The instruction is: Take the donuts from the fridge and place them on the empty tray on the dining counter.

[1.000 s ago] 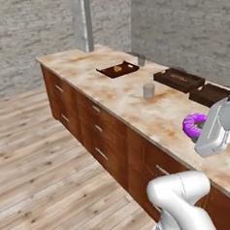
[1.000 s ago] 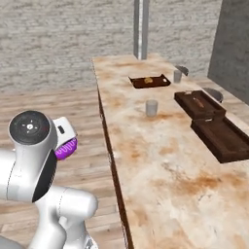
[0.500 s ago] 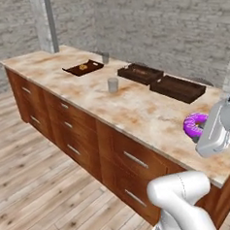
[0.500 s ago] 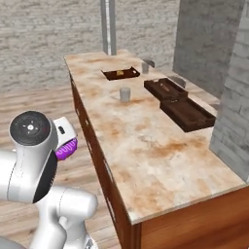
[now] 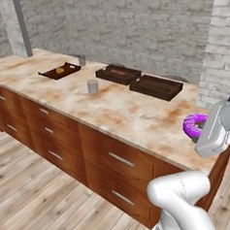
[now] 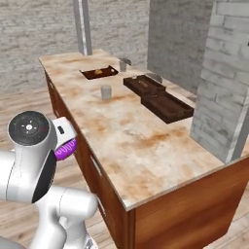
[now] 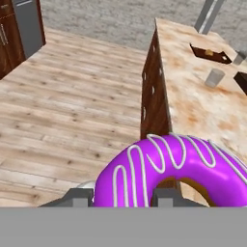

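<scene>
Dining counter [image 5: 116,107] | empty tray [image 5: 156,87] on top | fingers [image 7: 123,197] clamped on donut [image 7: 169,171]

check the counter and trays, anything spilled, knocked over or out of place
Nothing stands out. The three trays lie flat on the dining counter, the small cup stands upright, nothing is spilled. The gripper holds the donut beside the counter.
</scene>
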